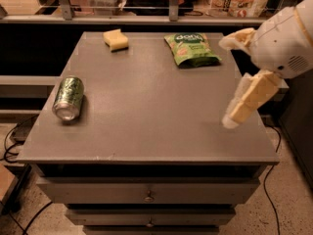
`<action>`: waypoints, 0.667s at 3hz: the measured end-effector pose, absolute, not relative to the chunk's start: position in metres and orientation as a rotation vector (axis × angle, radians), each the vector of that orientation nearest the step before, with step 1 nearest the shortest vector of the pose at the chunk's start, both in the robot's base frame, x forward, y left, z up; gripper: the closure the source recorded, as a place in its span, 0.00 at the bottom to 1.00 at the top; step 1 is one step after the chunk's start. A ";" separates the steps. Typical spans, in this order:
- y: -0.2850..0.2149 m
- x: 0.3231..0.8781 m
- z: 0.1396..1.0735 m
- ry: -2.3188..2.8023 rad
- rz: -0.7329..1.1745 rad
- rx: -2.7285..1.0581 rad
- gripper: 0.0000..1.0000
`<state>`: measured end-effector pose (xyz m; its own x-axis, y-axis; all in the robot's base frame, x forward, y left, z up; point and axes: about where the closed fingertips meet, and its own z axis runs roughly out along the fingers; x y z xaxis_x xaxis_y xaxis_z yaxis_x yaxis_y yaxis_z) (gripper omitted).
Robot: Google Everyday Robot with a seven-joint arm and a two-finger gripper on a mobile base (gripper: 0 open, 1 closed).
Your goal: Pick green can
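The green can (68,98) lies on its side near the left edge of the grey table (146,111), its silver end facing the front. My gripper (226,82) hangs over the table's right side, far to the right of the can and apart from it. Its two pale fingers (249,98) are spread open with nothing between them. The white wrist housing (286,38) fills the upper right corner.
A yellow sponge (116,39) sits at the back left of the table. A flat green snack bag (191,49) lies at the back right, just left of my gripper. Drawers (146,196) are below the tabletop. Cables (12,141) lie on the floor at left.
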<state>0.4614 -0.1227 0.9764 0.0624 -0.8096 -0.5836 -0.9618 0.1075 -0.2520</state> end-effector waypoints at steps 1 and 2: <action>-0.056 0.472 0.976 1.615 0.559 -1.673 0.00; -0.059 0.469 0.978 1.623 0.544 -1.679 0.00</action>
<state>0.4694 -0.0587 0.9779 0.1152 -0.6694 -0.7339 -0.9765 0.0593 -0.2074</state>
